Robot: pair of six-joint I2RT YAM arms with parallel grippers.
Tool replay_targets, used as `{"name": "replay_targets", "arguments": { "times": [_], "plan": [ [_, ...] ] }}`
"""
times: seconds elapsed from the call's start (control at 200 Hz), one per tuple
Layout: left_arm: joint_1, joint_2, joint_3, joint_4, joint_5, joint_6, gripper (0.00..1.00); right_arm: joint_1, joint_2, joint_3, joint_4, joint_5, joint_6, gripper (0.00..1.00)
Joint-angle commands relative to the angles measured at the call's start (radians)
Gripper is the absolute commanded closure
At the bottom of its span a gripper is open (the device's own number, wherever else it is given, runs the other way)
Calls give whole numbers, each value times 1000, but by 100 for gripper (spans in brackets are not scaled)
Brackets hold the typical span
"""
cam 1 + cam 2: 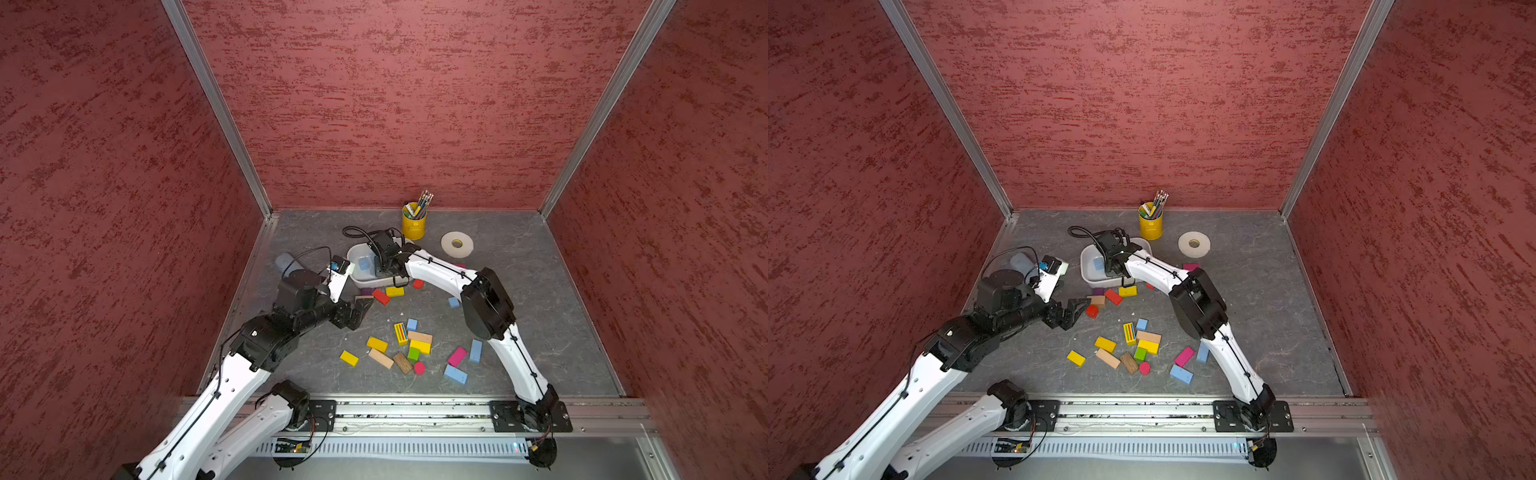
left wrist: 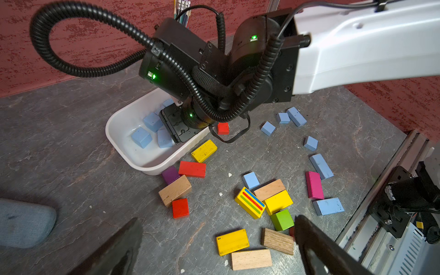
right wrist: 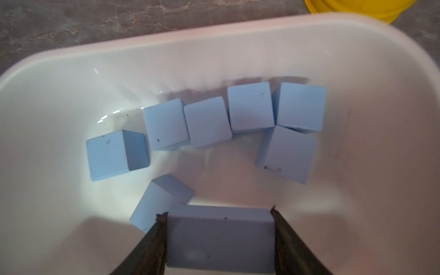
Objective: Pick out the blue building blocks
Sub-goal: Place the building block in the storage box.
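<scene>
A white tub (image 3: 214, 33) at the back of the table holds several light blue building blocks (image 3: 207, 121). My right gripper (image 3: 217, 214) hangs inside the tub, opening to let go of one more blue block (image 3: 221, 238), with a finger at each end of it. Several blue blocks lie loose on the table (image 1: 456, 374) (image 1: 476, 350) (image 1: 412, 324) (image 2: 268, 128). In both top views my left gripper (image 1: 360, 311) (image 1: 1074, 312) stands open and empty, left of the mixed pile. The left wrist view shows its fingers wide apart (image 2: 217, 220) above a yellow block.
Red, yellow, green, pink, purple and plain wooden blocks (image 1: 419, 347) are scattered across the middle of the table. A yellow can of pencils (image 1: 413, 222) and a tape roll (image 1: 457, 244) stand at the back. A grey-blue case (image 1: 284, 262) lies far left. Red walls enclose three sides.
</scene>
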Motion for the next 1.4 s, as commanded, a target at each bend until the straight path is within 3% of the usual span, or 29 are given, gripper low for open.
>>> {"name": "replay_targets", "arguments": {
  "times": [0.0, 0.411, 0.751, 1.107, 1.393],
  "plan": [
    [6, -11, -8, 12, 1, 15, 0, 7, 10, 36, -7, -12, -1, 34],
    [6, -14, -9, 13, 0, 13, 0, 6, 0, 58, -22, -34, 0, 19],
    [6, -18, -8, 13, -2, 14, 0, 6, -133, 32, -24, 22, -6, 12],
    [7, -21, -9, 13, 1, 14, 0, 3, -310, -146, 3, 114, -9, 11],
    [6, -19, -11, 14, 3, 13, 0, -19, -464, -363, 48, 132, 16, 3]
  ]
}}
